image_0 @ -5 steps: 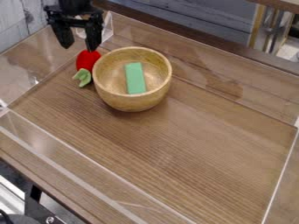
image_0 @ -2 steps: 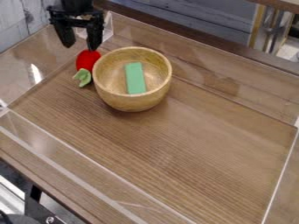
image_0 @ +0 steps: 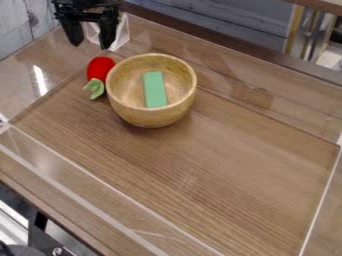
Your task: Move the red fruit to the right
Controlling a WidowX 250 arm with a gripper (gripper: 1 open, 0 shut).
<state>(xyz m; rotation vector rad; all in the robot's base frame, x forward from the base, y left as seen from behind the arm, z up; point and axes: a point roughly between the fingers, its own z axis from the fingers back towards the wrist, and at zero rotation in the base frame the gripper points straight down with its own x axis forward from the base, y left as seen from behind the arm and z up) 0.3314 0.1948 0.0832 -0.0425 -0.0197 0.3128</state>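
Looking down the table from the near end, I've got the gripper [image_0: 87, 38] up in the far left corner, pointing straight down, its two dark fingers [image_0: 70, 36] spread wide apart with nothing between them. I can see daylight between the fingers, and no object is pinched.

Just below it in my view sits the red fruit [image_0: 99, 68], lying on the wooden table [image_0: 201, 170] with its light green leafy cap [image_0: 94, 88] turned toward me. It's tucked right against the left outer wall of the wooden bowl [image_0: 151, 112], touching it or nearly so; I can't quite tell. The gripper hangs above and a little beyond the fruit, not touching it.

Inside the bowl, a flat green block [image_0: 155, 89] lies on the bottom. Clear panels [image_0: 321, 200] wall the table's edges.
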